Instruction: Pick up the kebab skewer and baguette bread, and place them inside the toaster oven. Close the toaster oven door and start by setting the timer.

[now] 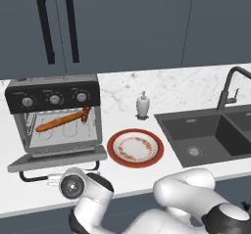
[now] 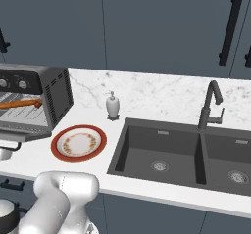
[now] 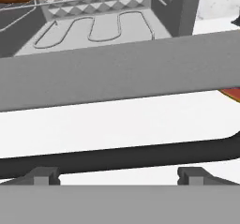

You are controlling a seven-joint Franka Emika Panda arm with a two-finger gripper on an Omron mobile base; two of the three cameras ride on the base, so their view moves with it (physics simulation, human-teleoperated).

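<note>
The white bench (image 1: 196, 83) runs under dark slate-blue flat cabinet fronts (image 1: 127, 22) with black bar pulls. Set into its right half is a matte dark grey double-basin sink (image 2: 162, 152) with a curved dark tap (image 2: 210, 103). At the far left stands the boxy grey-and-black toaster oven (image 1: 54, 113), with three silver knobs on its black top panel. Its grey-framed toaster oven door (image 1: 56, 158) lies dropped flat towards the near edge, black bar handle (image 3: 122, 155) outermost. On the wire rack inside lies the long slender orange-brown baguette bread (image 1: 59, 121), and the short chunky red-and-dark kebab skewer (image 1: 86, 113) sits at its right end. Just right of the oven rests a round red-rimmed plate (image 1: 135, 147) with a patterned cream centre; beyond it stands a small white soap dispenser (image 1: 142, 105). The two dark fingers (image 3: 44, 175) stand wide apart, just below the bar handle, gripping nothing.
</note>
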